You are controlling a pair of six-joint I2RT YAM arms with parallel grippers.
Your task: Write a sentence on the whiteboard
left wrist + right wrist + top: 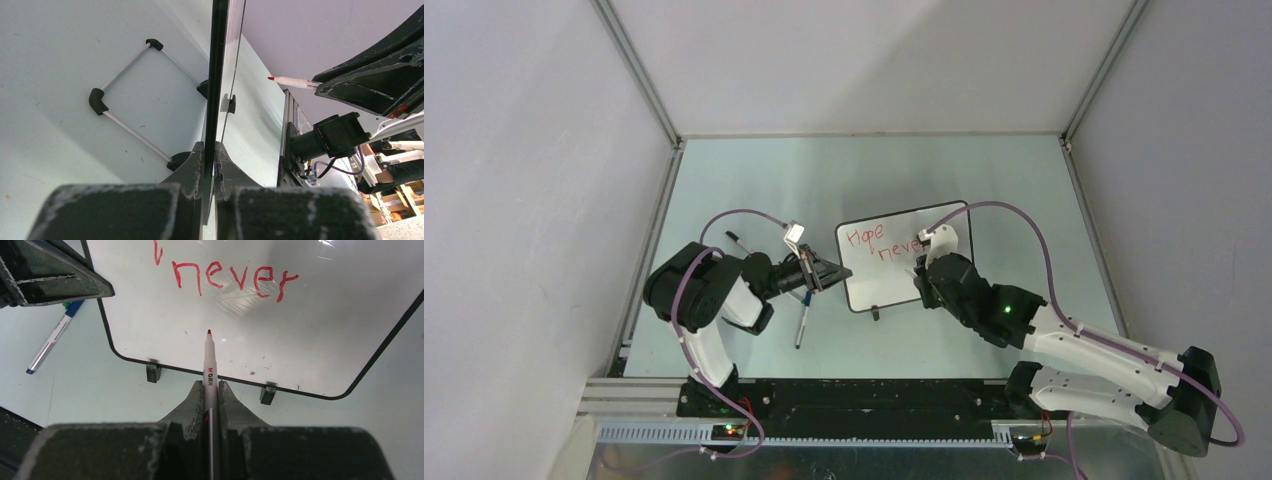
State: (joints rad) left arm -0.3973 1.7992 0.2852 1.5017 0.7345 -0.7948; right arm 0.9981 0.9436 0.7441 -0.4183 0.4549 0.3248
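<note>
Now my left jaws are clamped on the whiteboard at its edge. My right jaws grip a red marker, its tip straight ahead, below "never" in the sentence.

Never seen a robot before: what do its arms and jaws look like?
The left arm and right arm mix white shells with black joints. A purple cable loops along each. The jaws are black wedges, scuffed whitish. A green light glows on the right arm.

one whiteboard, perhaps four markers
</note>
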